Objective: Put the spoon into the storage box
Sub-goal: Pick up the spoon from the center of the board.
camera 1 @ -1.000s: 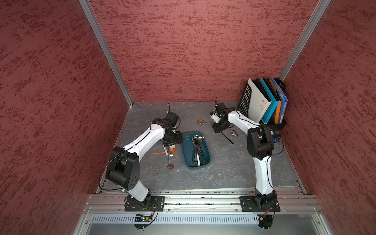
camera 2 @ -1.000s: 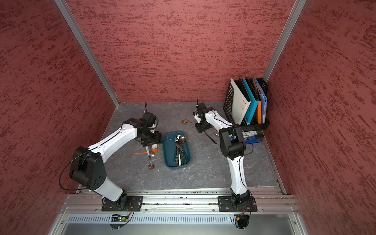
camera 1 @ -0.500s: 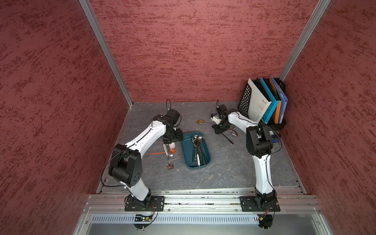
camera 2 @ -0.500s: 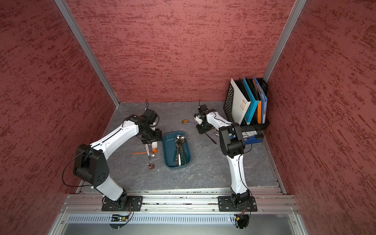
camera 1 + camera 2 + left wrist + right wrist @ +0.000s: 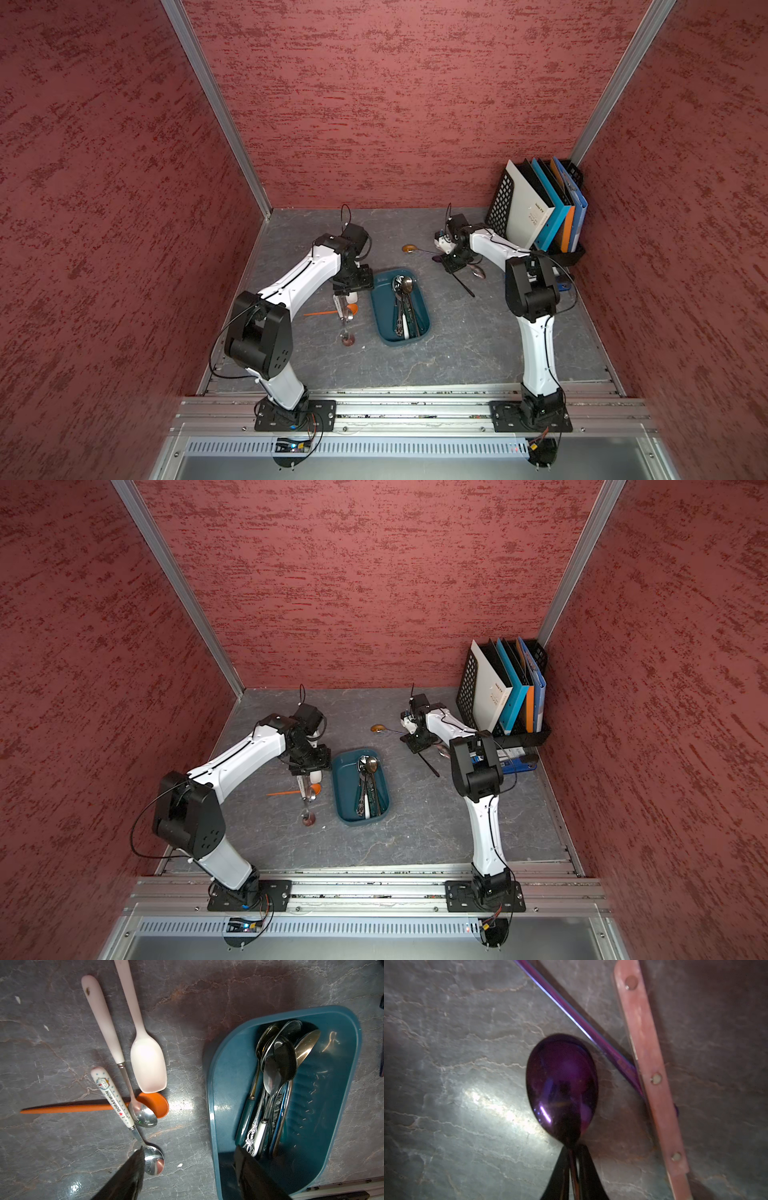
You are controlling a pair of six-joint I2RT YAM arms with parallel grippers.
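Observation:
A purple metal spoon (image 5: 562,1086) lies on the grey table at the back right, its bowl (image 5: 435,258) peeping out beside my right gripper (image 5: 574,1153). That gripper is shut on the spoon's neck just behind the bowl, low over the table (image 5: 451,264). The storage box (image 5: 380,316), a dark teal tray, sits mid-table holding several metal spoons (image 5: 278,1068). My left gripper (image 5: 189,1159) hangs open over the box's left rim (image 5: 212,1095); nothing sits between its fingers (image 5: 133,1172).
A purple-handled spoon (image 5: 564,1009) and a pink riveted handle (image 5: 650,1076) lie beside the held spoon. Left of the box lie an orange spoon (image 5: 83,1107), a pink scoop (image 5: 148,1064) and two ceramic-handled spoons (image 5: 116,1101). A black file rack with folders (image 5: 536,208) stands back right.
My right gripper has closed from open onto the purple spoon's neck. The left arm has shifted only slightly and its gripper stays open.

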